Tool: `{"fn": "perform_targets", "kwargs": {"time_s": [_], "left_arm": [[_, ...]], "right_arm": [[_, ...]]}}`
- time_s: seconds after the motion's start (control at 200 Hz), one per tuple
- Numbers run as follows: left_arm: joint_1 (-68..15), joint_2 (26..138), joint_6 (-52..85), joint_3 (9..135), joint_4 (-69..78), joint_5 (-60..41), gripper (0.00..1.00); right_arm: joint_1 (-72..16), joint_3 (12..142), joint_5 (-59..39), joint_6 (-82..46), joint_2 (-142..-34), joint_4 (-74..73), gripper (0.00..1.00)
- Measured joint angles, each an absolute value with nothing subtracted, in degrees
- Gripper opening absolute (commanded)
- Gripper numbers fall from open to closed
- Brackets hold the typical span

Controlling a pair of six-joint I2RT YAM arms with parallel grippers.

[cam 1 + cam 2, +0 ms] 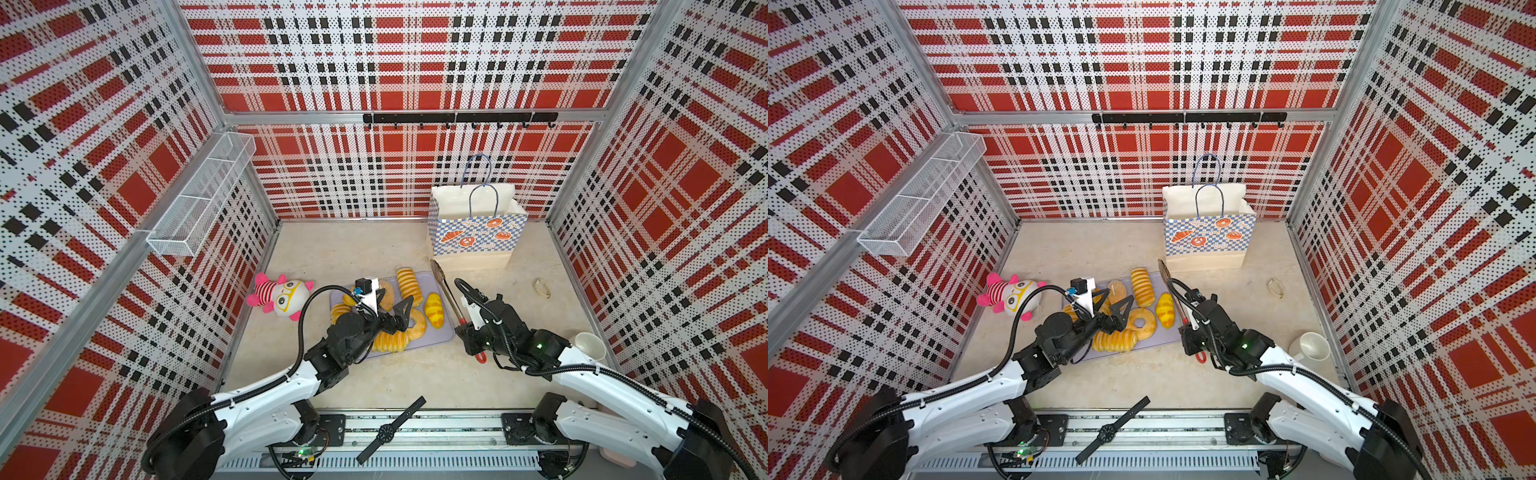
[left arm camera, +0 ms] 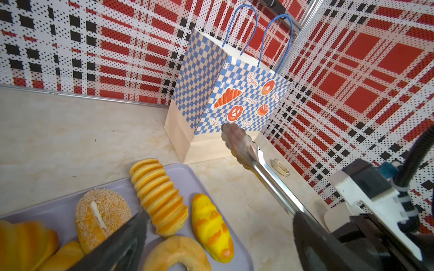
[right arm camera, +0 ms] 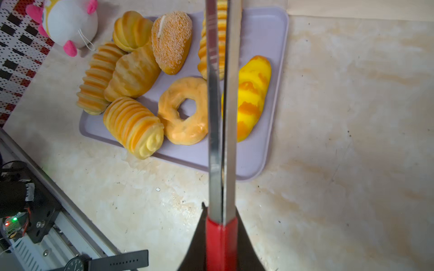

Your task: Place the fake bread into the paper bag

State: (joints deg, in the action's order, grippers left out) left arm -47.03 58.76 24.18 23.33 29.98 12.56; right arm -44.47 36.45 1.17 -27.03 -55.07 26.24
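Right wrist view: grips red-handled steel tongs [image 3: 231,117] in the right gripper [image 3: 220,211], blades pressed together, pinching nothing, over glossy golden fake bread [image 3: 133,126] on the lilac tray [image 3: 256,145]; seemingly starts the first pick, needs spreading round one loaf, then carrying to the blue-checked paper bag [image 1: 473,237].

Surface: beige marbled tabletop [image 1: 365,249]. Landmark: lilac tray [image 1: 448,332], flat on it around mid-table. Paper bag [image 1: 473,239] stands upright behind the tray's far right corner, near but apart, close to the back wall. Plush doll [image 1: 278,295] lies just left of the tray. White mug [image 1: 590,347] sits well right of the tray by the side wall. Small pale clip-like item [image 1: 541,288] right of the tray, between bag and mug. Black wristwatch [image 1: 385,432] in front of the tray, across the front rail, strap tip at the table edge.
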Motion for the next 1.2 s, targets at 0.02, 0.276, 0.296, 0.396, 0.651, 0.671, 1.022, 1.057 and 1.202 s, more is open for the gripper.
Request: {"fn": "perform_targets", "kwargs": {"time_s": [0.02, 0.276, 0.296, 0.396, 0.651, 0.671, 1.022, 1.057, 1.202], "left_arm": [[-47.03, 59.22, 24.32, 23.51, 29.80, 12.62, 0.98], [-46.83, 61.67, 25.54, 25.91, 25.17, 14.00, 0.98], [-46.61, 61.60, 25.54, 25.96, 24.93, 13.93, 0.98], [-45.25, 61.25, 25.56, 25.96, 23.94, 12.93, 0.98], [-43.03, 60.77, 25.91, 25.96, 23.11, 11.49, 0.99], [-43.03, 60.82, 25.98, 25.96, 23.09, 11.31, 0.99], [-43.05, 64.14, 26.81, 25.98, 22.48, 8.54, 0.99], [-43.05, 64.20, 26.81, 26.00, 22.48, 8.25, 0.99], [-43.07, 64.88, 26.83, 26.44, 22.46, 7.31, 0.99]], "right_arm": [[-44.47, 36.45, 1.48, -27.09, -55.07, 26.74, 0.00], [-44.47, 37.98, -0.62, -28.10, -57.54, 32.10, 0.00], [-44.47, 38.24, -0.93, -28.14, -57.78, 32.58, 0.00], [-44.47, 39.66, -1.04, -28.29, -58.17, 35.27, 0.00], [-44.47, 42.59, 0.80, -28.14, -56.14, 40.82, 0.04], [-44.45, 42.59, -0.12, -28.23, -55.90, 41.15, 0.05], [-44.47, 43.27, -0.03, -29.69, -54.94, 48.29, 0.20], [-44.49, 43.42, 0.34, -29.91, -55.31, 48.62, 0.23], [-44.51, 43.64, -0.45, -30.35, -56.53, 50.00, 0.26]]}}
